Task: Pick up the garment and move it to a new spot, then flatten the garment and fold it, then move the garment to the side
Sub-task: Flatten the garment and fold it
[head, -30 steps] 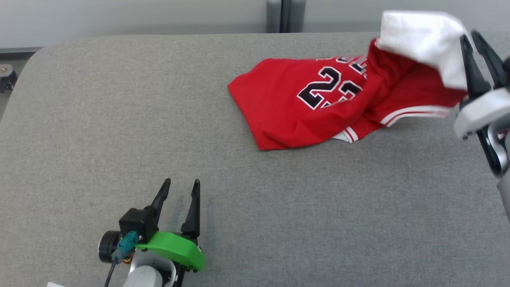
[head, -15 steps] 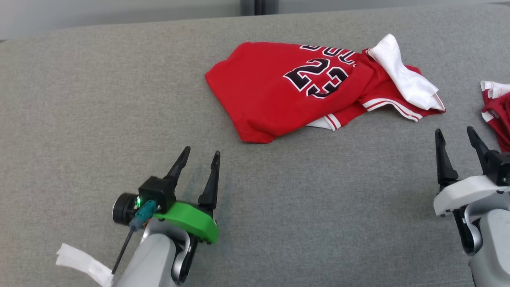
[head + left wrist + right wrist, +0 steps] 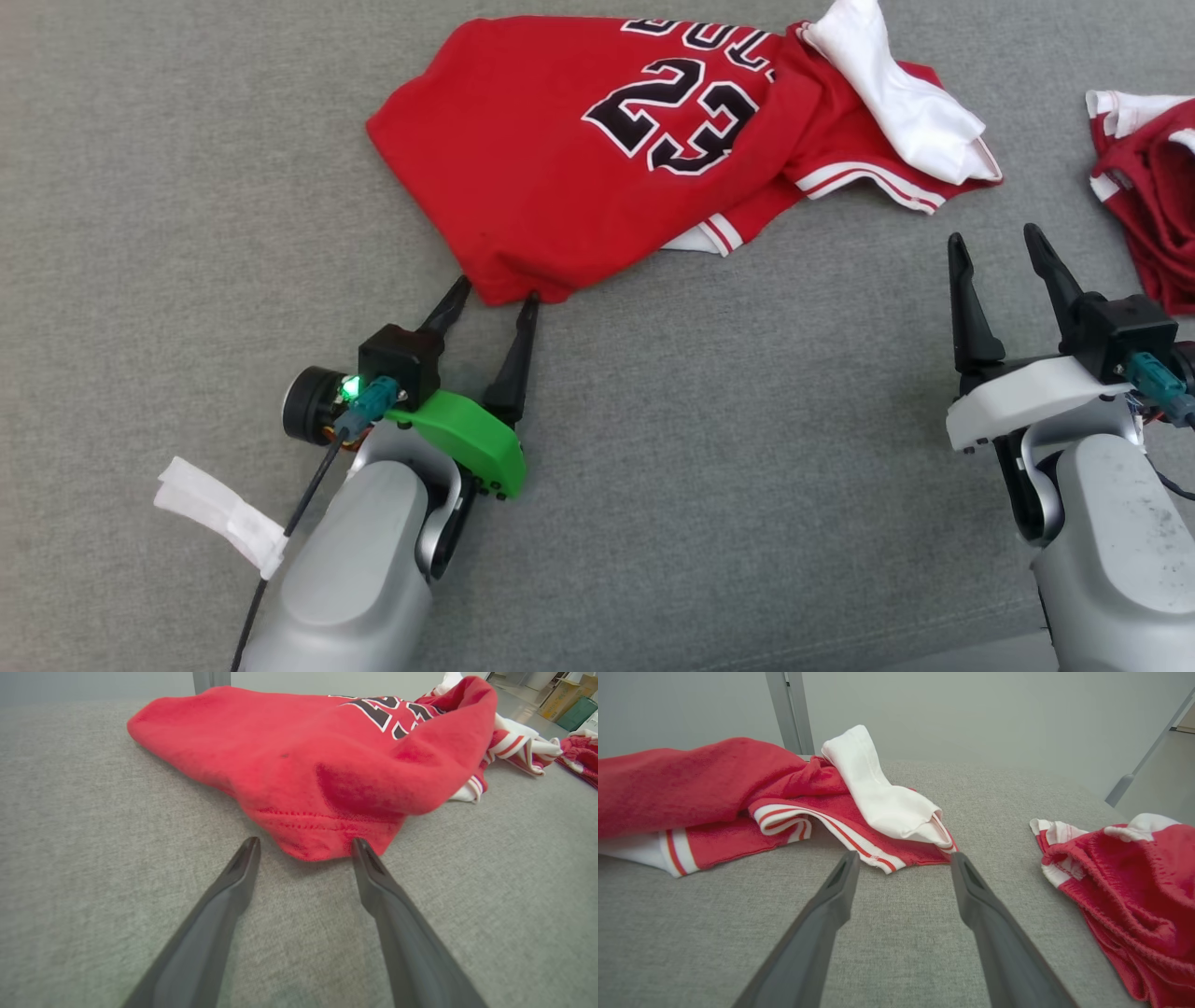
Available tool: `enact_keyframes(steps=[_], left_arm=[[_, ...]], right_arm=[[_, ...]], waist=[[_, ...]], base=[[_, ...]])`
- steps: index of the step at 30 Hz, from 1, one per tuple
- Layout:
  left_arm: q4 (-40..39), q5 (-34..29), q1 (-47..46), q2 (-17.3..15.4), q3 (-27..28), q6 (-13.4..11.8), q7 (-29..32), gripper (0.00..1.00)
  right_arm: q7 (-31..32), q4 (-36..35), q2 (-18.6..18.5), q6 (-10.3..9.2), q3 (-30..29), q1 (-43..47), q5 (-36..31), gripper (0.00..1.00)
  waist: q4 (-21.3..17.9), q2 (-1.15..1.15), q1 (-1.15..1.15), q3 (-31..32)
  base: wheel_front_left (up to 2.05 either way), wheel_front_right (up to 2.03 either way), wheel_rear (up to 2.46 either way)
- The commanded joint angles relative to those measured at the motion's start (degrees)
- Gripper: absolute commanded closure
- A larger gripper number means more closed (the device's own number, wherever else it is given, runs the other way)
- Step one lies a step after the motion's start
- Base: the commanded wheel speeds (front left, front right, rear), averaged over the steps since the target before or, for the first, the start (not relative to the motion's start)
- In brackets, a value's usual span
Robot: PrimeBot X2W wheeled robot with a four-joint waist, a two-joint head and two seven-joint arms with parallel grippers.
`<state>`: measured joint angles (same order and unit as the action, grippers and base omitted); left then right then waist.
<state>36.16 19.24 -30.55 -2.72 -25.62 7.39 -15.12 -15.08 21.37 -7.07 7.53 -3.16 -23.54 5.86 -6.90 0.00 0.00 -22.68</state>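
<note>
The red jersey garment (image 3: 541,159) lies crumpled on the grey table, number 23 facing up, with a white sleeve (image 3: 896,93) folded over its right end. My left gripper (image 3: 497,294) is open at the jersey's near corner, and the hem corner (image 3: 322,835) sits just between its fingertips. In the left wrist view the left gripper (image 3: 304,844) has its right tip touching the cloth. My right gripper (image 3: 993,236) is open and empty, a short way in front of the striped trim (image 3: 859,847). The right wrist view shows the right gripper (image 3: 904,856) just short of the trim.
A second red-and-white garment (image 3: 1144,187) lies bunched at the right edge, close beside my right gripper, and shows in the right wrist view as a heap (image 3: 1125,877). Bare grey table (image 3: 700,448) spreads between and before the arms. A white tag (image 3: 219,513) hangs from my left arm.
The right gripper let go of the white sleeve and drew back toward me, open. The left gripper advanced to the jersey's near corner. The head camera tipped downward, shifting the whole picture.
</note>
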Motion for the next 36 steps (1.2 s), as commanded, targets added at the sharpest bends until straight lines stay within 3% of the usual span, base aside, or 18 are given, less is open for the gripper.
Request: enact_keyframes(steps=[1, 2, 19, 28, 31, 36], left_arm=[[0.27, 0.43, -1.26, -0.39, 0.29, 0.14, -0.02, 0.73], [0.05, 0.84, -1.39, -0.38, 0.60, 0.14, -0.02, 1.00], [-19.77, 0.20, 8.90, -0.33, 4.08, 0.15, -0.02, 1.00], [-29.32, -0.70, 13.06, -0.32, 8.32, 0.16, -0.02, 1.00], [-29.60, -0.54, 13.82, -0.36, 11.19, 0.16, -0.02, 1.00], [-22.33, -1.93, 10.09, -1.34, 15.78, 0.16, -0.03, 1.00]], right_arm=[[-0.11, -0.07, 0.10, -0.09, 0.09, -0.54, -0.42, 0.00], [-0.11, -0.04, 0.30, -0.09, 0.19, -0.57, -0.44, 0.00], [-0.11, 3.66, 0.46, -0.09, -0.77, 4.21, 0.78, 0.00], [-0.11, 4.36, 1.20, -0.09, -1.03, 6.42, 1.16, 0.00], [-0.11, 3.91, 1.32, -0.09, -1.03, 6.55, 1.27, 0.00], [-0.11, 3.56, 1.38, -0.09, 0.72, 4.60, 1.22, 0.00]], waist=[[-1.72, 0.00, 0.00, -1.57], [-1.76, 0.00, 0.00, -1.47], [6.89, 0.00, 0.00, 9.23], [8.81, 0.00, 0.00, 12.53], [9.00, 0.00, 0.00, 11.84], [7.67, 0.00, 0.00, 8.67]], base=[[0.00, 0.00, 0.00], [0.00, 0.00, 0.00], [0.00, 0.00, 0.00], [0.00, 0.00, 0.00], [0.00, 0.00, 0.00], [0.00, 0.00, 0.00]])
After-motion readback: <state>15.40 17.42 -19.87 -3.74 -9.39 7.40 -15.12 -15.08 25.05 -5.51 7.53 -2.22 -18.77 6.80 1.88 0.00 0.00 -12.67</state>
